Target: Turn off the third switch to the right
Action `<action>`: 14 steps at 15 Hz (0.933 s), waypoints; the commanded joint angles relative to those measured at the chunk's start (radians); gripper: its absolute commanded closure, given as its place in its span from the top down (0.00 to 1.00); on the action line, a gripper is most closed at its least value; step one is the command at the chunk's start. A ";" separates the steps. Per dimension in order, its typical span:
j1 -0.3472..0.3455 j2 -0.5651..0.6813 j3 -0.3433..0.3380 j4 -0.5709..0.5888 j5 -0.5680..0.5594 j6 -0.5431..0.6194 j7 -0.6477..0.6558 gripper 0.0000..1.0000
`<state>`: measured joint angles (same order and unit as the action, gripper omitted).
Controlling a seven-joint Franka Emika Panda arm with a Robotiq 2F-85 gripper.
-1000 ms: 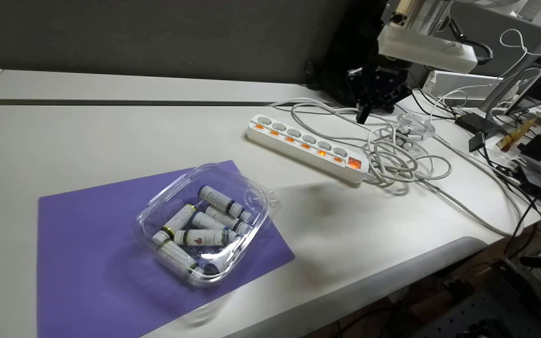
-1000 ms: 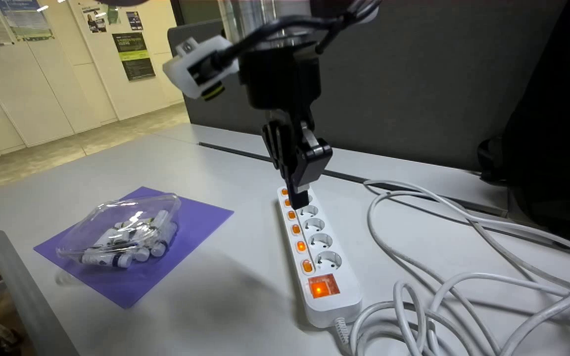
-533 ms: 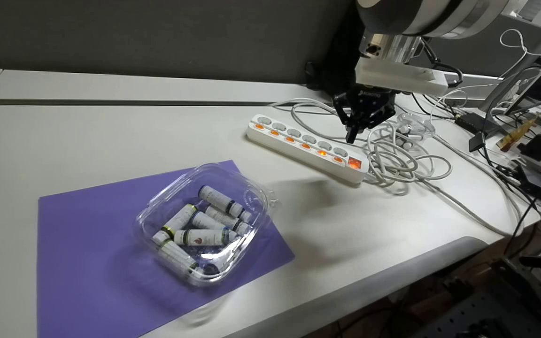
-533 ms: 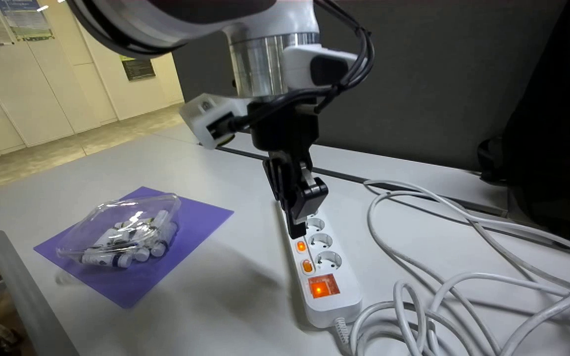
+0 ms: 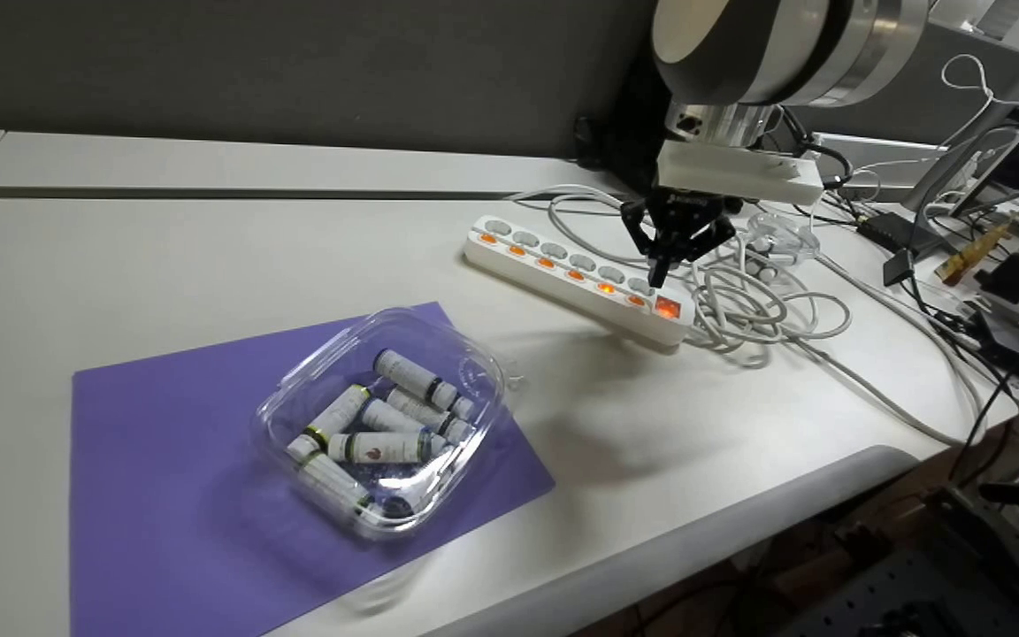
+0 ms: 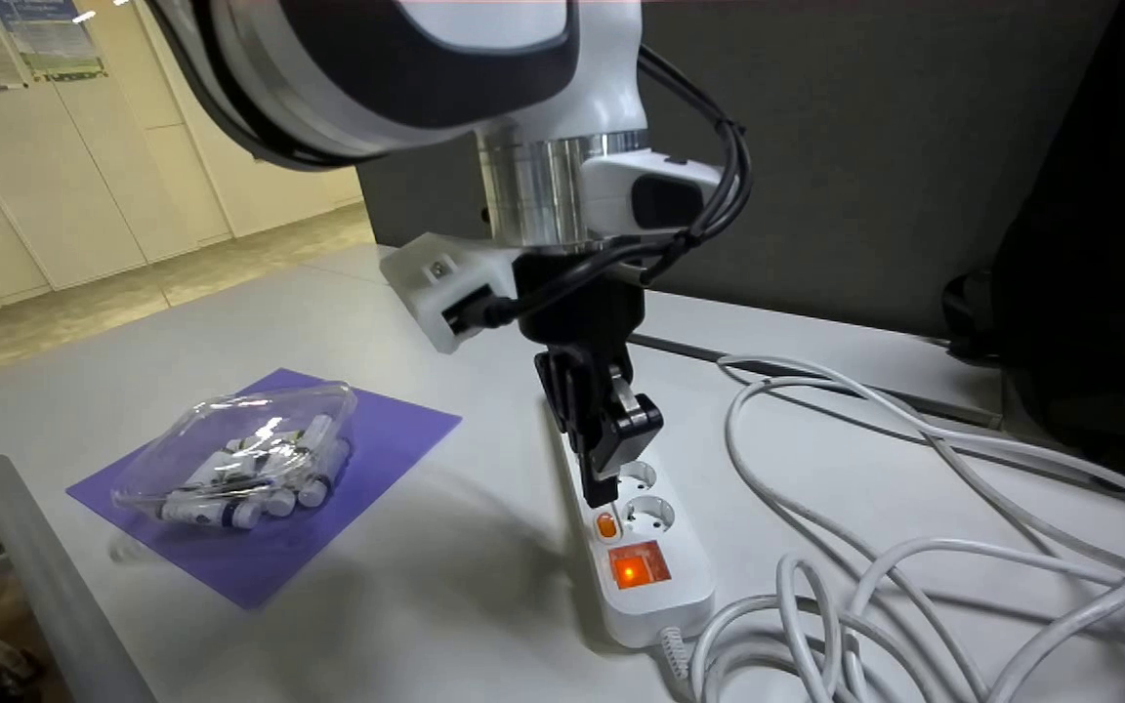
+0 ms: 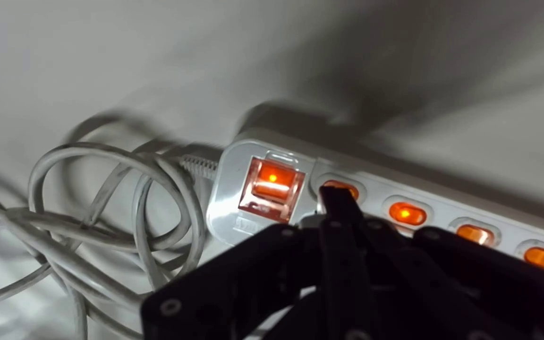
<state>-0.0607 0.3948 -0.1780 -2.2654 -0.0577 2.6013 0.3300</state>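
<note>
while posters hang beyond, the table bears a power strip.

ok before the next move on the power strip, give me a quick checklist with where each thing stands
1. Gripper shut, holding nothing: ok.
2. Third switch picked out: ok, if counted rightward from the main switch in the wrist view.
3. That switch off: not ok, it glows.
4. Gripper lined up with it: cannot tell; in an exterior view the neighbouring switch shows uncovered, yet in the wrist view the gripper overlaps that neighbour.
5. Gripper clear of the power strip: cannot tell from these angles.
6. No cable across the visible switches: ok.
</note>
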 commanded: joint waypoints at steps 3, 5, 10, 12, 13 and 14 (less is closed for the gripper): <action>0.018 0.013 -0.011 0.007 -0.006 0.017 -0.002 0.00; 0.036 0.024 -0.016 0.011 -0.032 0.051 -0.004 0.00; 0.071 0.046 -0.023 0.024 -0.058 0.084 -0.004 0.00; 0.073 0.051 -0.023 0.022 -0.050 0.097 -0.007 0.00; 0.073 0.053 -0.022 0.023 -0.046 0.102 -0.011 0.00; 0.071 0.055 -0.022 0.024 -0.043 0.106 -0.014 0.00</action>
<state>0.0015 0.4358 -0.1849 -2.2624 -0.0999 2.6995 0.3149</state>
